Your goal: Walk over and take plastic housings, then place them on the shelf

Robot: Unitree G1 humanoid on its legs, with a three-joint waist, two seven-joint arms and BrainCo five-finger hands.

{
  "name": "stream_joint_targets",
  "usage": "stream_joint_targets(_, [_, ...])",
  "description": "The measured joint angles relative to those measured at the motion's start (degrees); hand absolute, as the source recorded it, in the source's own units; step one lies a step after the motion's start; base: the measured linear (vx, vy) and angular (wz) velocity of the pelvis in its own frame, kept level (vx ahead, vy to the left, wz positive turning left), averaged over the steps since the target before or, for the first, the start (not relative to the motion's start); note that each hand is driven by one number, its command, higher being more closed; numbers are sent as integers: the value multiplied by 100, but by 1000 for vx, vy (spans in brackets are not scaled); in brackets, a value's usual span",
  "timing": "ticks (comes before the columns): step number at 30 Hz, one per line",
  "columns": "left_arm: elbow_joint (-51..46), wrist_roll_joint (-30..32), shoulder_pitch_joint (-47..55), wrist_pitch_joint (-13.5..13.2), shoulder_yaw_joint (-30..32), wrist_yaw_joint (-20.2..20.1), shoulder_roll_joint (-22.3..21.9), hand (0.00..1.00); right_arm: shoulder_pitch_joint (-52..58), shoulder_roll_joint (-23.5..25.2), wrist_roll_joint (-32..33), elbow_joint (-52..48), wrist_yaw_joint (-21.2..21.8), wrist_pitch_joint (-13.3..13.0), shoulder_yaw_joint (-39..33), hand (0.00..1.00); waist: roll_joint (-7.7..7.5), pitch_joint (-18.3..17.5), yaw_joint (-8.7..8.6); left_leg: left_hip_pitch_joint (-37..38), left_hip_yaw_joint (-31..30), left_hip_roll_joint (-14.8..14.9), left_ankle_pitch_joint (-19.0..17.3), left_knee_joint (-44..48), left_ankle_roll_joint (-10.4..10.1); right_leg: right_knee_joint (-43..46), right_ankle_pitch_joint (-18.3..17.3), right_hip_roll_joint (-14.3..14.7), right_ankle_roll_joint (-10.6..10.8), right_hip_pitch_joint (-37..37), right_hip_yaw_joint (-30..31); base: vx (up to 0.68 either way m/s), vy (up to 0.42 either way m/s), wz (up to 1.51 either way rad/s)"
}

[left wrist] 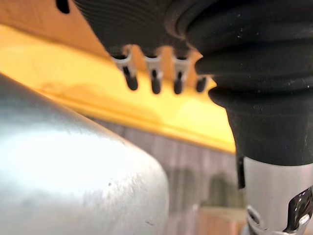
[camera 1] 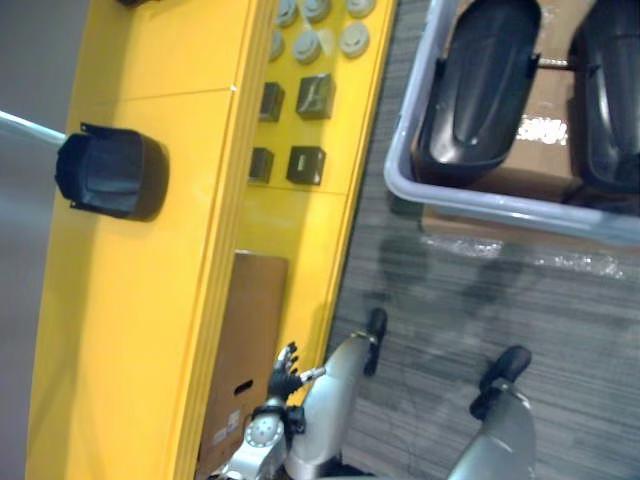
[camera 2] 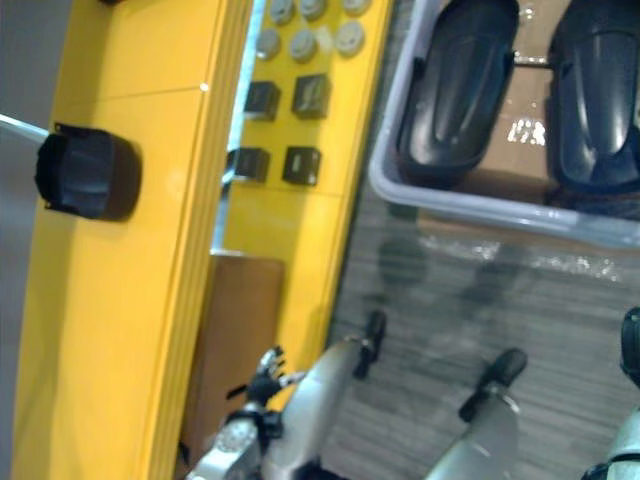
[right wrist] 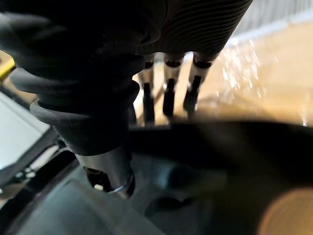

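One black plastic housing (camera 1: 110,172) rests on the top board of the yellow shelf (camera 1: 150,330) at the left. Two more long black housings (camera 1: 480,85) (camera 1: 610,90) lie in a grey bin (camera 1: 470,200) at the upper right. My left hand (camera 1: 285,378) hangs low beside the shelf's front edge, fingers (left wrist: 154,78) straight and holding nothing. In the right wrist view my right hand's fingers (right wrist: 168,95) point straight down at the rim of a dark housing (right wrist: 205,166) right below them, with their tips at or just above it.
A lower shelf board carries several grey round caps (camera 1: 320,40) and dark square blocks (camera 1: 315,95). A brown cardboard box (camera 1: 245,350) sits on it near my left hand. The bin stands on wrapped cardboard (camera 1: 510,245) over grey striped carpet (camera 1: 440,310).
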Motion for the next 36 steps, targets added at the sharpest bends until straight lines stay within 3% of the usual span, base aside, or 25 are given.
stream_joint_targets(4, [3,1,-6,-4,-82,3,7,0,-59,-5,-633,96,2,146,108,100,43,-34,41,-6,-10,7,0,-5,0,-14,0,3,0,8,-25,16,8,0])
stream_joint_targets(12, [-13,3,-39,-30,-138,35,9,0,-75,-44,-851,242,-90,253,263,100,59,-46,144,21,-41,12,1,-4,0,-41,1,6,0,89,-72,3,2,0])
stream_joint_targets(19, [-348,-7,-19,-271,-271,292,-18,0,10,117,-803,471,-1072,-107,241,100,52,-42,131,76,-99,46,-13,59,-15,-90,4,46,-2,238,-159,4,4,2])
stream_joint_targets(20, [-567,-6,-19,-322,-280,421,-34,0,142,141,-802,468,-1446,-245,215,100,47,-38,124,184,-149,70,-36,65,-35,-142,1,84,-8,399,-219,17,15,5])
stream_joint_targets(24, [-1026,4,-27,-436,-116,769,-57,0,185,280,-804,453,-2108,-482,70,100,23,-19,100,273,-175,118,-56,72,-54,-180,-15,143,-44,517,-250,0,0,0])
stream_joint_targets(29, [-1702,58,-22,-507,306,980,-51,0,360,529,-799,425,-2676,-679,-278,100,-80,61,-80,460,-318,185,-77,59,-88,-385,47,275,-35,904,-430,35,3,8])
stream_joint_targets(36, [-2957,284,147,-500,892,1303,85,0,365,960,-801,141,-3089,-830,-705,100,-636,469,-474,1052,-345,311,-89,-138,-111,-667,62,436,-53,1573,-537,30,-8,2])
